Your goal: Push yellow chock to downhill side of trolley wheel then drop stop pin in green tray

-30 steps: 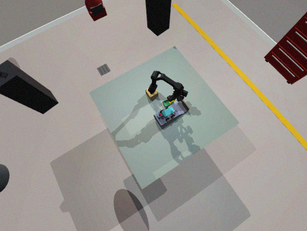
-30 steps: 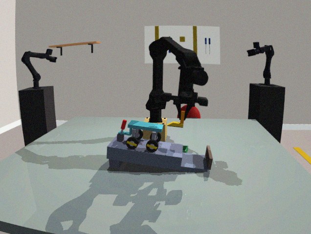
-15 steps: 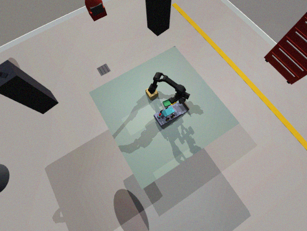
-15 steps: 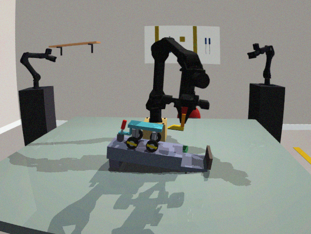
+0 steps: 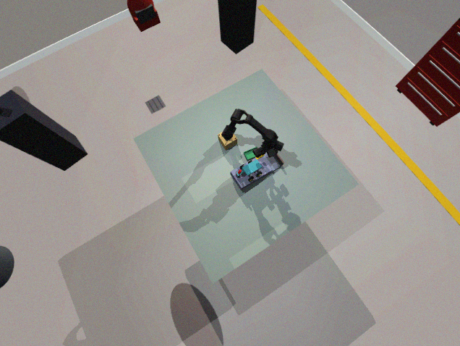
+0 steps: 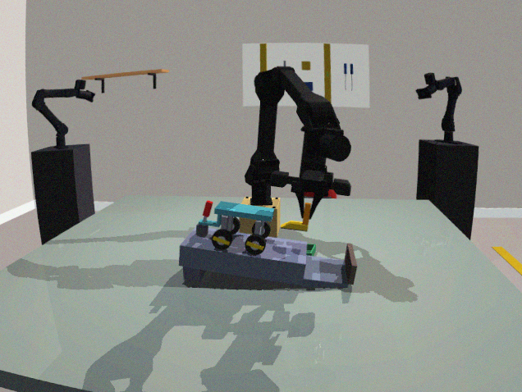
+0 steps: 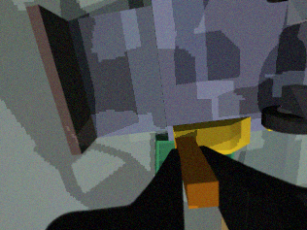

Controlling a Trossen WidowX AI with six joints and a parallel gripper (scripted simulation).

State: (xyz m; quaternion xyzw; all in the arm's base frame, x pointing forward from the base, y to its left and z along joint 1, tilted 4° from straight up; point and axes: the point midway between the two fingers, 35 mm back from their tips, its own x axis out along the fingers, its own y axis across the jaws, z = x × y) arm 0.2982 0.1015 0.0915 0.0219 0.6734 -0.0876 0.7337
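Colours around my gripper (image 5: 261, 154) (image 6: 309, 216) (image 7: 190, 153)
Between its black fingers I see the chock's orange handle (image 6: 307, 214) (image 7: 196, 171), and below them its yellow body (image 6: 295, 225) (image 7: 214, 135). From my exterior camera, left of the gripper, the trolley (image 5: 252, 167) (image 6: 244, 210) has a teal top and black wheels (image 6: 222, 239) striped yellow; farther left, the pin (image 5: 239, 171) (image 6: 207, 208) is red-headed. Below the gripper are the green tray (image 5: 250, 153) (image 6: 311, 248) (image 7: 164, 154) and grey-violet ramp (image 5: 243, 183) (image 6: 240, 259) (image 7: 146, 96), its end board (image 6: 350, 264) (image 7: 54, 82) brown.

Chock handle (image 6: 307, 214) (image 7: 198, 171) between the fingers: smooth, matt, plastic-looking. Arm (image 6: 267, 122) (image 5: 256, 124) above the hand: black, matt with dull highlights. Ramp (image 6: 242, 257) (image 5: 243, 182) (image 7: 185, 62) below the hand: smooth, matt. End board (image 6: 350, 264) (image 7: 55, 82) beyond it: brown, wood-like. Tabletop (image 6: 379, 345) (image 5: 207, 237) beneath: smooth, faintly glossy.
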